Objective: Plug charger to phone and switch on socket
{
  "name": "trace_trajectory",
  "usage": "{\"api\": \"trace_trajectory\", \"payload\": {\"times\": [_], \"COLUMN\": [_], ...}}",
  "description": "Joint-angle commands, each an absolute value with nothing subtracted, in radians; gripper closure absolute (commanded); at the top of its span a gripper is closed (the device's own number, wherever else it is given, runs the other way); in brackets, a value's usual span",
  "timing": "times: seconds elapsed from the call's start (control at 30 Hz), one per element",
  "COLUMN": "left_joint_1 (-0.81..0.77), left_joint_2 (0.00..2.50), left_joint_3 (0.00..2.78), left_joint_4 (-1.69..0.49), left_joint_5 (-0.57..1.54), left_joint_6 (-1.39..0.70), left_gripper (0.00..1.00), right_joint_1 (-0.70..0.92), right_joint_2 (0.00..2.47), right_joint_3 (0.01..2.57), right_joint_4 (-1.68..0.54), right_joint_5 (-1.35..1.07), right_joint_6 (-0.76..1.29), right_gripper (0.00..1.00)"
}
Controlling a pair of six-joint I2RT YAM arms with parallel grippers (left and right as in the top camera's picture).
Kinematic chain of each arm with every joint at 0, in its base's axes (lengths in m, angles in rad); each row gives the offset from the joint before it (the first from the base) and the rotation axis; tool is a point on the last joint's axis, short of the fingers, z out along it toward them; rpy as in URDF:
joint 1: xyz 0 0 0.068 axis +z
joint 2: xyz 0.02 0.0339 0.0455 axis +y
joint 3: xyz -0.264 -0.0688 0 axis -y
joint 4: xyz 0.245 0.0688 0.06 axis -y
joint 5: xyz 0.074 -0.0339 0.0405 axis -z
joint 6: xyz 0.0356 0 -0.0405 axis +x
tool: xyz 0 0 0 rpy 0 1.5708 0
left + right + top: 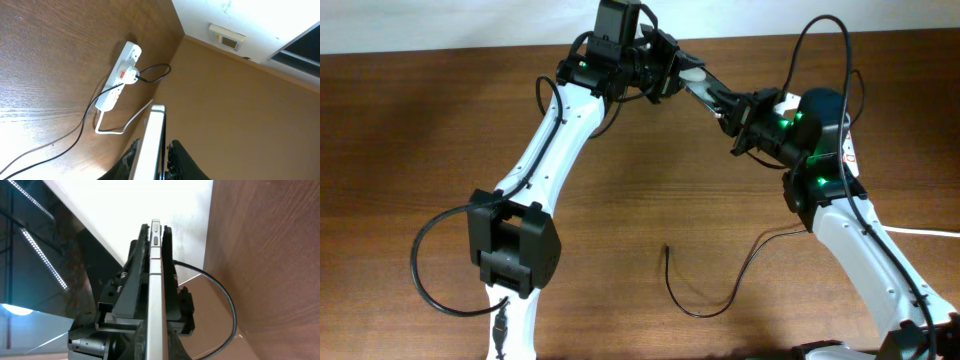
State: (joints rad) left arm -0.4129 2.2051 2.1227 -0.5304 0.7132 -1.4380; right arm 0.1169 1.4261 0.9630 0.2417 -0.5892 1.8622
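The phone [694,80] is held in the air between both grippers at the far middle of the table. In the wrist views it shows edge-on as a thin silver slab, in the left wrist view [156,125] and in the right wrist view [155,265]. My left gripper [668,66] [156,162] is closing on one end. My right gripper [726,108] [156,342] is shut on the other end. The socket [119,80] lies on the table with the charger's white adapter [129,75] plugged in. The charger's black cable [705,303] trails across the table, its tip [666,249] lying free.
The socket's thick white cord [112,131] loops beside the strip and also runs off the right edge in the overhead view [932,232]. In the overhead view the strip is mostly hidden under my right arm [840,215]. The table's far edge meets a white wall [440,25].
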Motion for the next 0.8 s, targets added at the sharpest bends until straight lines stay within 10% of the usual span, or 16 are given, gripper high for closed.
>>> {"api": "trace_trajectory", "payload": {"times": [0.0,0.27,0.33,0.43,0.77], "left_joint_1": [-0.413,-0.413,-0.413,-0.413,-0.248], "left_joint_2": [2.208,2.208,2.208,2.208,2.208], "left_joint_3": [2.140,2.140,2.140,2.140,2.140], "left_joint_4": [-0.524,-0.524,-0.524,-0.524,-0.609], "left_joint_5": [0.705,0.691,0.691,0.691,0.855], "left_joint_6": [-1.436,-1.436,-1.436,-1.436,-1.252], "left_gripper": [0.87,1.00,1.00,1.00,1.00], "right_joint_1": [0.112,0.112,0.112,0.112,0.110], "right_joint_2": [1.415,1.415,1.415,1.415,1.415], "right_joint_3": [0.981,0.981,0.981,0.981,0.981], "right_joint_4": [0.251,0.251,0.251,0.251,0.242], "right_joint_5": [-0.618,-0.618,-0.618,-0.618,-0.682], "right_joint_6": [1.860,1.860,1.860,1.860,1.710], "right_gripper": [0.96,0.88,0.65,0.01,0.01]}}
